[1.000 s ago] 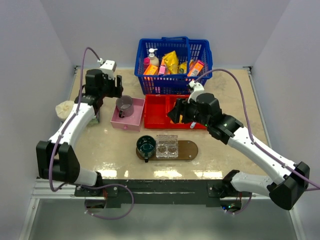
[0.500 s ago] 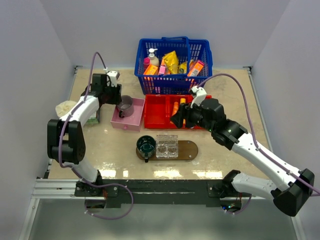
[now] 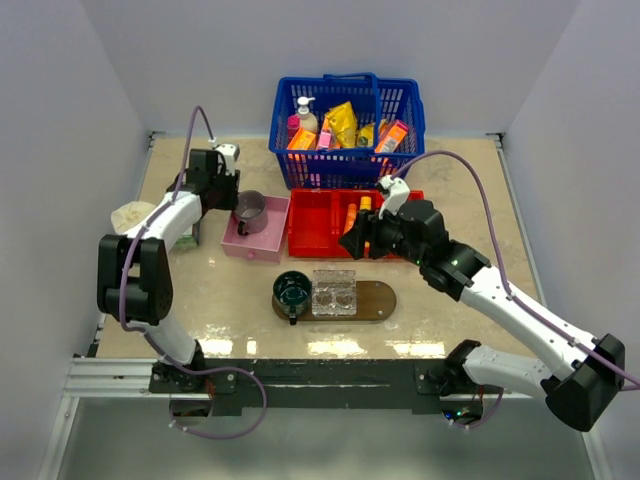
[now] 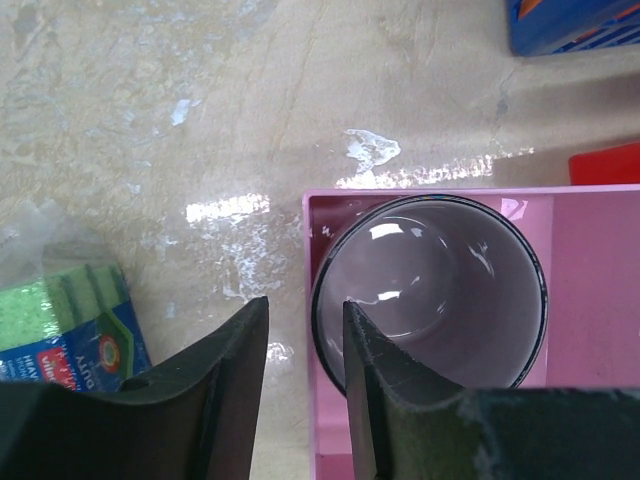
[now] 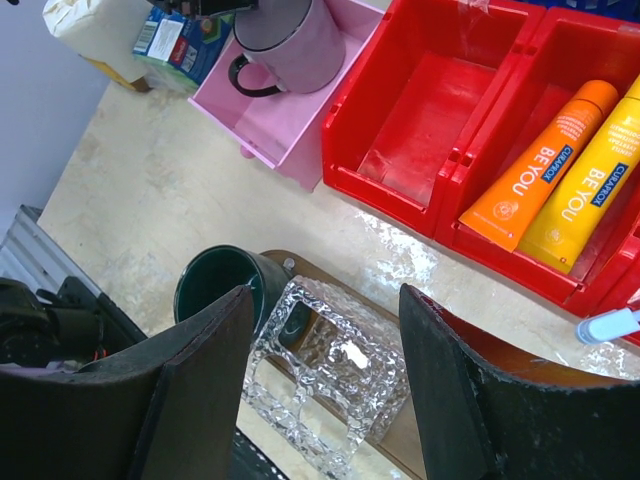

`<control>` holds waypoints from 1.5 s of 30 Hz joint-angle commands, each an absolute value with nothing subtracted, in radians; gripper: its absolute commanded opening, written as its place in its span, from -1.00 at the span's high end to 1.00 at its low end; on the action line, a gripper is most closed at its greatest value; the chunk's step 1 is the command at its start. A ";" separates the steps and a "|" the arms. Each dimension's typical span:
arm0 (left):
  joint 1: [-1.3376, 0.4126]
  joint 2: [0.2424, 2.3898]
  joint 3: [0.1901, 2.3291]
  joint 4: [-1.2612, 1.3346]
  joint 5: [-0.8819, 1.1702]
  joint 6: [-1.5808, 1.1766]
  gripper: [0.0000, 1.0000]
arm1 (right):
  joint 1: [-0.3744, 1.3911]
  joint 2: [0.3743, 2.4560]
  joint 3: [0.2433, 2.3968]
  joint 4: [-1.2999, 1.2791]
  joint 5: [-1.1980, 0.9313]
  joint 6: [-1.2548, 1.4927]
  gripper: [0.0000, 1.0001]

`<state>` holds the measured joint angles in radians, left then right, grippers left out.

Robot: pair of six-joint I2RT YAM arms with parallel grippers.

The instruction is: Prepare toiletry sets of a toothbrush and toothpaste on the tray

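Note:
Two toothpaste tubes, one orange (image 5: 528, 172) and one yellow (image 5: 587, 192), lie side by side in a compartment of the red bin (image 5: 420, 100); they also show in the top view (image 3: 358, 214). A white-and-blue end (image 5: 608, 325), perhaps a toothbrush, pokes in at the right edge. The brown tray (image 3: 378, 300) lies in front of the bin. My right gripper (image 3: 350, 240) is open and empty above the red bin's front edge. My left gripper (image 3: 232, 188) is open at the pink box; its jaws (image 4: 305, 315) straddle the box's left wall and the mug's rim.
A dark green mug (image 3: 292, 290) and a clear glass holder (image 3: 335, 292) stand on the tray. A pink mug (image 4: 430, 290) sits in the pink box (image 3: 262, 240). A blue basket (image 3: 345, 125) of goods stands at the back. A green sponge pack (image 4: 60, 320) lies left.
My left arm has lowered its gripper to the pink mug's rim. My right gripper has shifted slightly forward and left over the red bin's front edge.

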<state>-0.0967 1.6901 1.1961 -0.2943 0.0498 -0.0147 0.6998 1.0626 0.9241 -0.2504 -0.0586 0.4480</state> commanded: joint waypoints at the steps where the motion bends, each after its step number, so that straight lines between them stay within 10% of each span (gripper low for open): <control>1: -0.123 1.707 1.200 -0.275 0.026 -0.009 0.21 | 0.698 1.055 0.911 -0.209 -0.069 0.453 -0.26; 13: -0.129 1.733 1.212 -0.296 0.020 -0.009 0.59 | 0.698 1.048 0.894 -0.215 -0.060 0.456 -0.26; 17: -0.133 1.732 1.213 -0.299 0.035 -0.009 1.00 | 0.698 1.039 0.894 -0.221 -0.046 0.456 -0.26; 45: -0.135 1.566 1.141 -0.244 0.037 -0.101 1.00 | 0.698 1.115 0.916 -0.218 -0.034 0.463 -0.28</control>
